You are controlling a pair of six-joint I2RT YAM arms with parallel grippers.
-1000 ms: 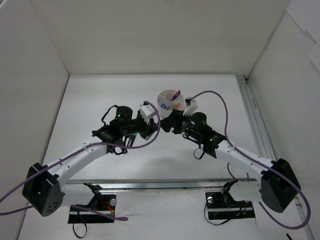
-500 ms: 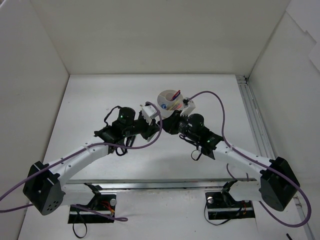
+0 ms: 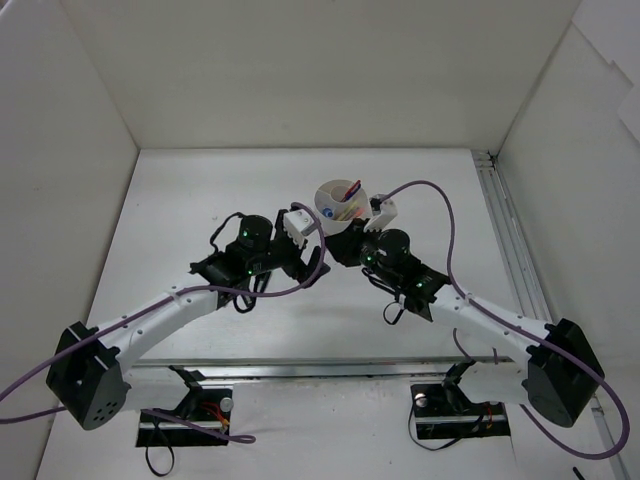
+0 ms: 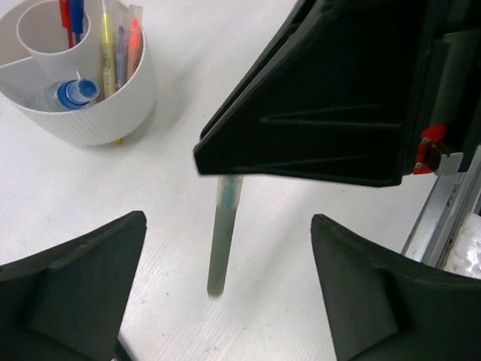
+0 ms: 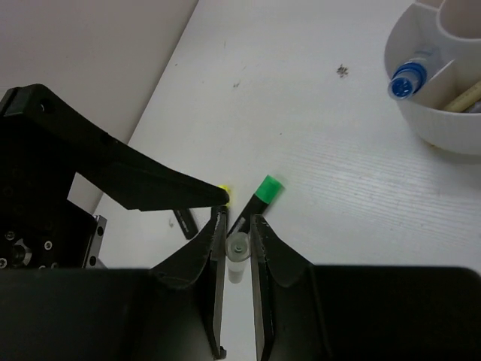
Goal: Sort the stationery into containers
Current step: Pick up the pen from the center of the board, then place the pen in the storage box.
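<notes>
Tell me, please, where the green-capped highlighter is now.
In the right wrist view, the green-capped highlighter lies on the table just beyond the right gripper, right of a yellow cap and left of the white tub.

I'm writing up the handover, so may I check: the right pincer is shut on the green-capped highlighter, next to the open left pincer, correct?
Not quite. The right pincer is shut, but on a pale grey pen held upright. The green-capped highlighter lies free on the table just beyond it, as the right wrist view shows. The left pincer is open, as you said.
</notes>
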